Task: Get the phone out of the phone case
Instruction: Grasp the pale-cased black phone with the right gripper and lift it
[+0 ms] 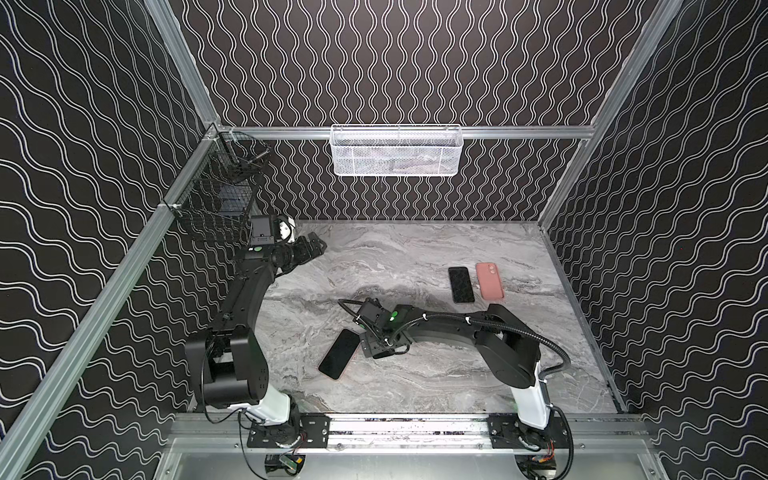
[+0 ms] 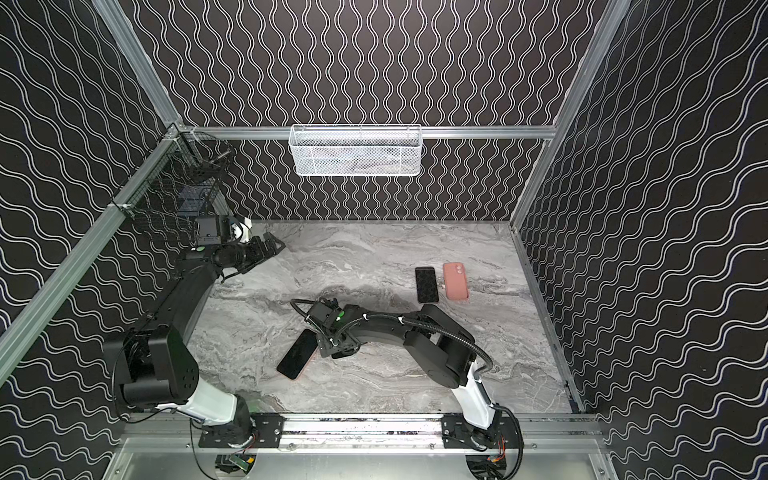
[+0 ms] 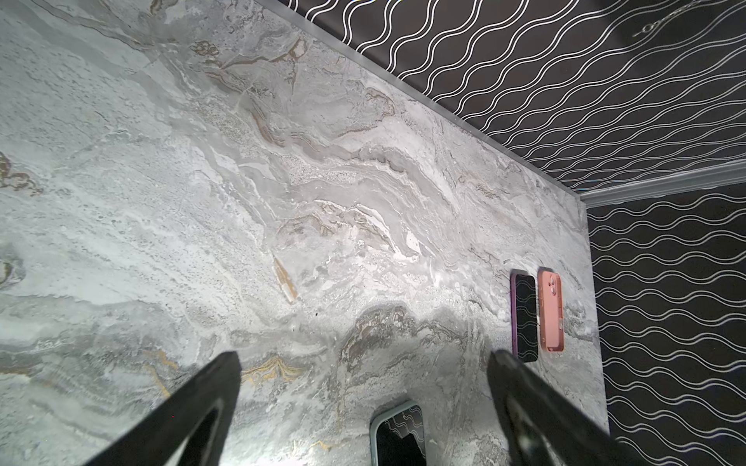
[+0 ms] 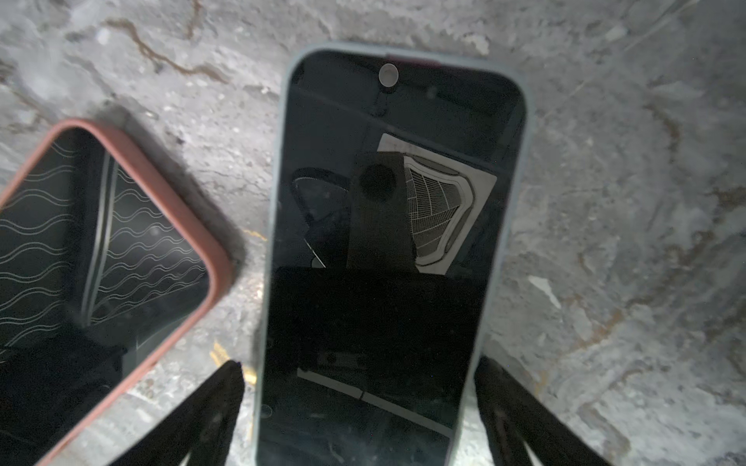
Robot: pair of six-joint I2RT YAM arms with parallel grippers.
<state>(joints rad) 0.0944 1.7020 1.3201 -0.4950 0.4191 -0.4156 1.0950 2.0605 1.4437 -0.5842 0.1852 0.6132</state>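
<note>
The right pincer [image 4: 359,365] stands wide open and holds nothing, its fingertips [image 4: 218,403] straddling the long edges of the phone [image 4: 395,193], which lies screen-up between them, seated in its pale case [image 4: 277,210], a placing that looks meant for pinching the sides. A pink-cased phone [image 4: 101,250] lies just beside one fingertip; the left pincer [image 3: 365,356], also wide open and empty, hangs well apart, likely keeping clear.

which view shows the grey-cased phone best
The right wrist view: the grey-cased phone fills the frame, inside the right claw. The left wrist view catches one end; in both top views the right arm hides nearly all of it.
</note>
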